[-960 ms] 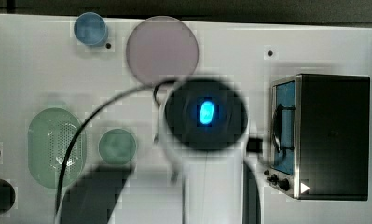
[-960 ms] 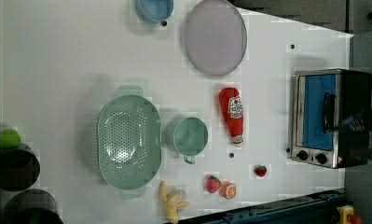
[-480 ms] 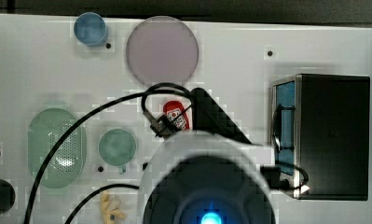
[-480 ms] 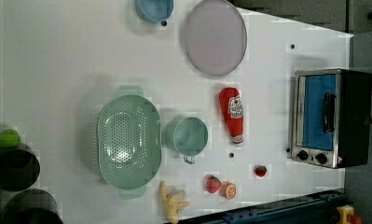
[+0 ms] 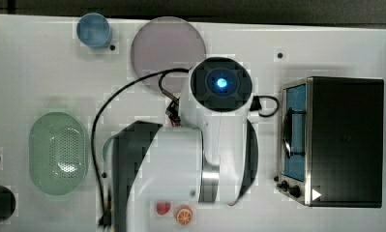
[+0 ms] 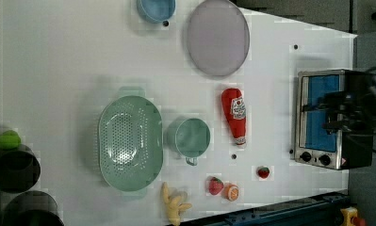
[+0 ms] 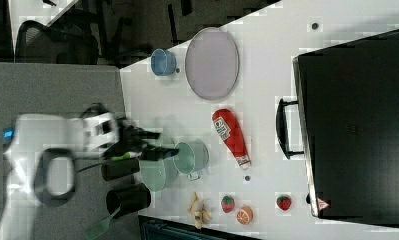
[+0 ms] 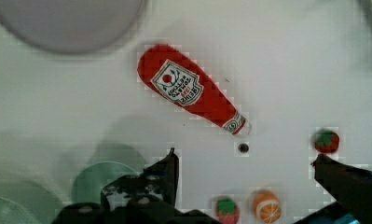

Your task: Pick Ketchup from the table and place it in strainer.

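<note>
The ketchup [image 6: 234,115] is a red bottle lying flat on the white table, between the teal cup and the toaster oven in the left view. It shows the same way in the right view [image 7: 230,131] and in the wrist view [image 8: 190,91], white label up. The strainer [image 6: 129,143] is a pale mint oval basket with nothing in it, on the other side of the cup; it also shows in the top view [image 5: 57,152]. My gripper [image 8: 246,161] hangs open above the table, its fingers wide apart with nothing between them and clear of the bottle. The arm covers the ketchup in the top view.
A teal cup [image 6: 191,137] stands between strainer and ketchup. A toaster oven [image 6: 324,117] sits at the left view's right, a grey plate [image 6: 217,37] and a blue bowl [image 6: 156,9] at the left view's top. Strawberry toys, an orange slice and a banana [image 6: 175,205] lie near the bottom edge.
The arm has shifted toward the top edge of the top view and its wrist now sits over the middle of the table. Ketchup, cup and strainer have not moved.
</note>
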You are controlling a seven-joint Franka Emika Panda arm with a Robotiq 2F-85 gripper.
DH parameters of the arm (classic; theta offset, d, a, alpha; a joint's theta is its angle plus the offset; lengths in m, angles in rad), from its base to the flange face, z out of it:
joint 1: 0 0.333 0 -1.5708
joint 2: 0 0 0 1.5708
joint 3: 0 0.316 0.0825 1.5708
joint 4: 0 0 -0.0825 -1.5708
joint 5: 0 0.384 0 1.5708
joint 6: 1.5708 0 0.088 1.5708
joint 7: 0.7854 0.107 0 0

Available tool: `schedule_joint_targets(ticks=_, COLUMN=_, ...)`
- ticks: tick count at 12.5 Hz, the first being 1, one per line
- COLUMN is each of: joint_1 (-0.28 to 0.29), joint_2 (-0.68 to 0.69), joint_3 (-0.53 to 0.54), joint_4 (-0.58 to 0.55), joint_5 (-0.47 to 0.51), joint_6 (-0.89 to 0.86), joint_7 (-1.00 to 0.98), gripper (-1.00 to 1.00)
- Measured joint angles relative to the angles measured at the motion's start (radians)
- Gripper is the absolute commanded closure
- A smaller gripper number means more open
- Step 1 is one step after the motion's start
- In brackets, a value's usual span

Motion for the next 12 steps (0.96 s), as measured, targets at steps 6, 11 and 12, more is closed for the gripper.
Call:
schedule_joint_targets(ticks=6, joint_1=-0.008, joint_2=0.074, joint_3=0.006, joint_4=-0.219, joint_5=-0.003, joint_6=0.345, joint_7=-0.477, gripper=-1.0)
schedule_joint_targets(ticks=11, joint_1=-0.002, joint_2=0.147, joint_3=0.045, joint_4=-0.254, joint_5=-0.008, joint_6=0.614, joint_7=-0.622, gripper=-1.0)
schedule_joint_targets(ticks=12, joint_1=-0.001, joint_2=0.184, joint_3=0.049, joint_4=-0.258, joint_5=-0.008, joint_6=0.661, joint_7=-0.633, gripper=-1.0)
